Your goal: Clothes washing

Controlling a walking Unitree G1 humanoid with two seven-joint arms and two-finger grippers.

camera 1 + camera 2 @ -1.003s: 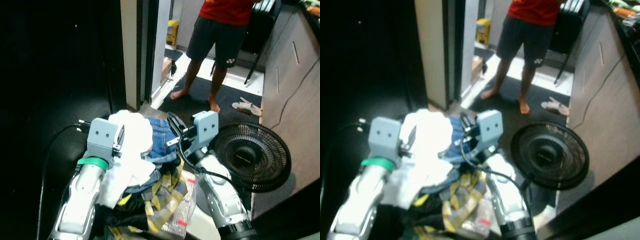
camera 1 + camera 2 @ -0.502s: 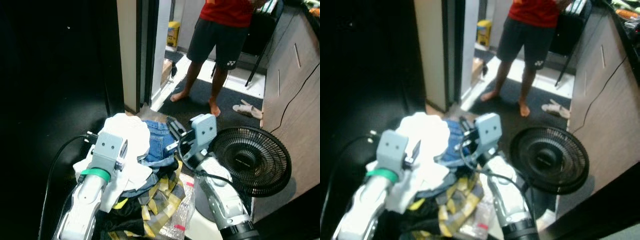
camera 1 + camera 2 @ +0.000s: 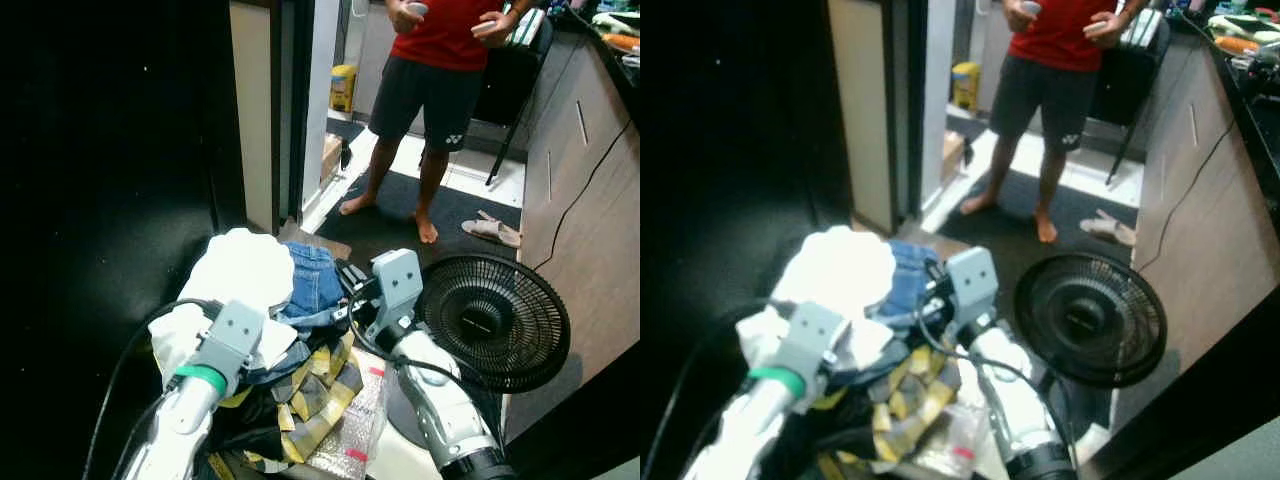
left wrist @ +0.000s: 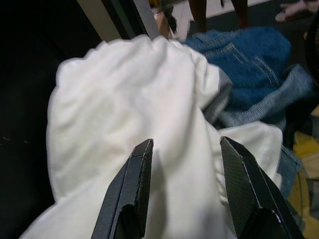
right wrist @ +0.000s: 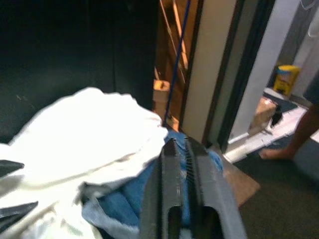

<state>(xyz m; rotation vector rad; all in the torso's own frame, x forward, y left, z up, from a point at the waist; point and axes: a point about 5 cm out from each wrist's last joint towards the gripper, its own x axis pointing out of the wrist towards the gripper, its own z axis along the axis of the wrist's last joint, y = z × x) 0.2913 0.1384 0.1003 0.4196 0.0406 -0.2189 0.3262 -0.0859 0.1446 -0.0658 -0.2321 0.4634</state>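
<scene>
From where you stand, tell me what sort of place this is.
Probably a home's hallway or utility corner. A pile of laundry lies between the grippers, a floor fan stands beside it, slippers lie on a dark mat, and a barefoot person stands by a doorway.

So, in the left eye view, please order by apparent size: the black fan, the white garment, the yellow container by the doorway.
1. Black fan, though the white garment looks nearly as large.
2. White garment.
3. Yellow container, clearly smallest; it also stands farthest from the camera.
</scene>
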